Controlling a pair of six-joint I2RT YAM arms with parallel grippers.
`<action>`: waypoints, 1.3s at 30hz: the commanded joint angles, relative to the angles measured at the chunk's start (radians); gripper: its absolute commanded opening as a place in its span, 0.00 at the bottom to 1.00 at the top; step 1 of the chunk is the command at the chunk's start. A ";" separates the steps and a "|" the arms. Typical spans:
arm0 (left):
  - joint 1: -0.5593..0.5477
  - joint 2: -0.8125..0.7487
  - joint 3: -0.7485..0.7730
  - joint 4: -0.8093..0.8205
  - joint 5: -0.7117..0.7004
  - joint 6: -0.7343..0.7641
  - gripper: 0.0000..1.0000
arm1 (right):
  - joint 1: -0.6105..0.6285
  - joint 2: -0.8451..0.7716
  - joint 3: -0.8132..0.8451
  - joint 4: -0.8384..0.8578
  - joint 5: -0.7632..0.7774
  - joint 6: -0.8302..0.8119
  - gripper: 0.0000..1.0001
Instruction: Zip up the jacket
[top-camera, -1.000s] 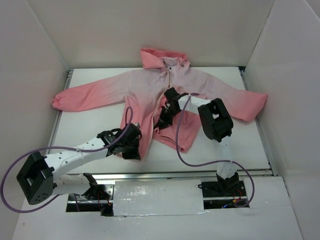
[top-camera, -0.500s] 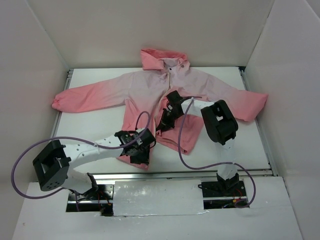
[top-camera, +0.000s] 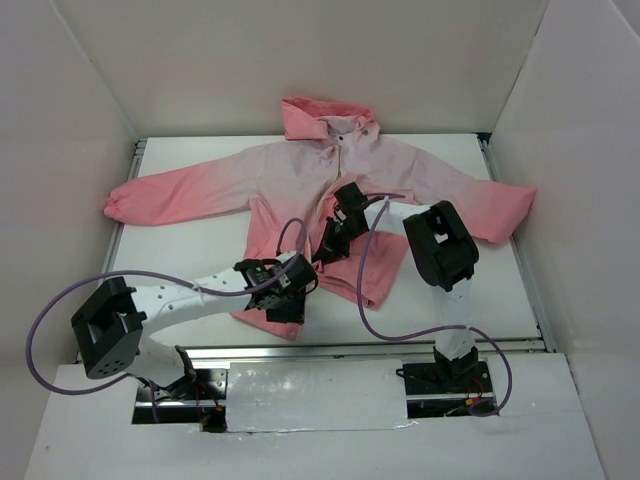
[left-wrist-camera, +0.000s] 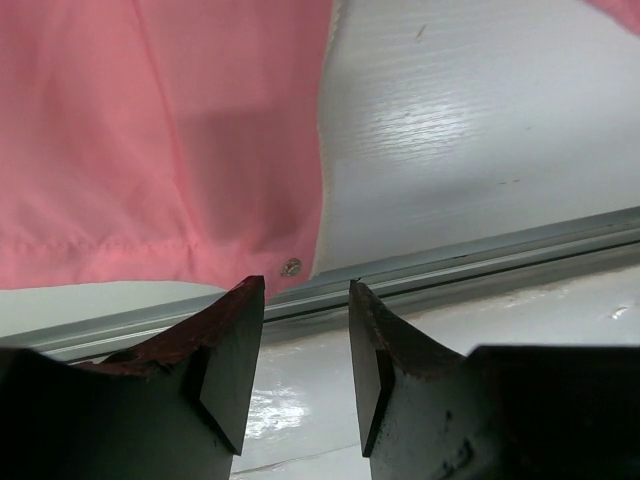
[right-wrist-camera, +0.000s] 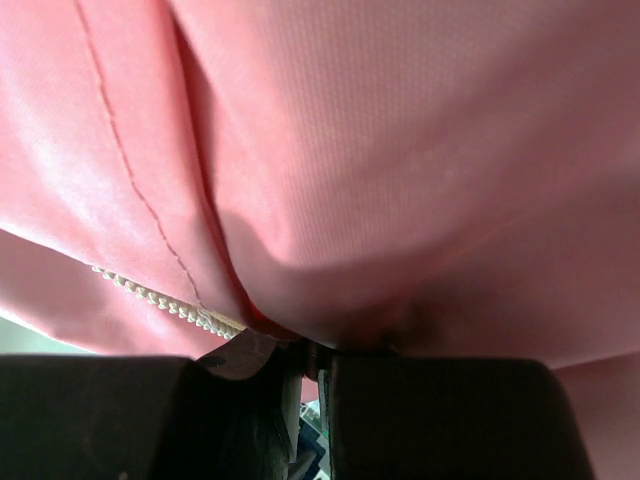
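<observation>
The pink jacket (top-camera: 290, 180) lies spread on the white table, hood at the far side, its front unzipped below the chest. My left gripper (top-camera: 296, 291) hovers open over the left panel's lower hem, near the table's front edge. In the left wrist view its fingers (left-wrist-camera: 235, 350) stand apart with nothing between them, just short of the coral hem corner (left-wrist-camera: 150, 130) and its small snap (left-wrist-camera: 290, 267). My right gripper (top-camera: 330, 238) is shut on a fold of jacket fabric (right-wrist-camera: 400, 150) at the front opening. The zipper teeth (right-wrist-camera: 150, 292) run beside its fingers.
A metal rail (top-camera: 380, 350) runs along the table's near edge, just under the left gripper. White walls enclose the table on three sides. Purple cables (top-camera: 365, 300) loop from both arms over the jacket's lower part. A shiny plate (top-camera: 315, 395) lies between the arm bases.
The left arm dragged the left hem toward the near edge and to the right, then its gripper opened and let go. The right gripper stayed shut on the fabric, almost still.
</observation>
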 joint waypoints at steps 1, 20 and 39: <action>-0.007 0.034 -0.004 0.016 0.013 0.022 0.52 | 0.002 0.033 -0.064 -0.058 0.162 -0.061 0.00; -0.013 0.177 -0.086 0.106 0.022 0.014 0.53 | 0.002 0.001 -0.107 -0.002 0.118 -0.058 0.00; -0.051 0.185 0.021 0.010 0.001 0.008 0.57 | 0.005 0.007 -0.134 0.013 0.115 -0.056 0.00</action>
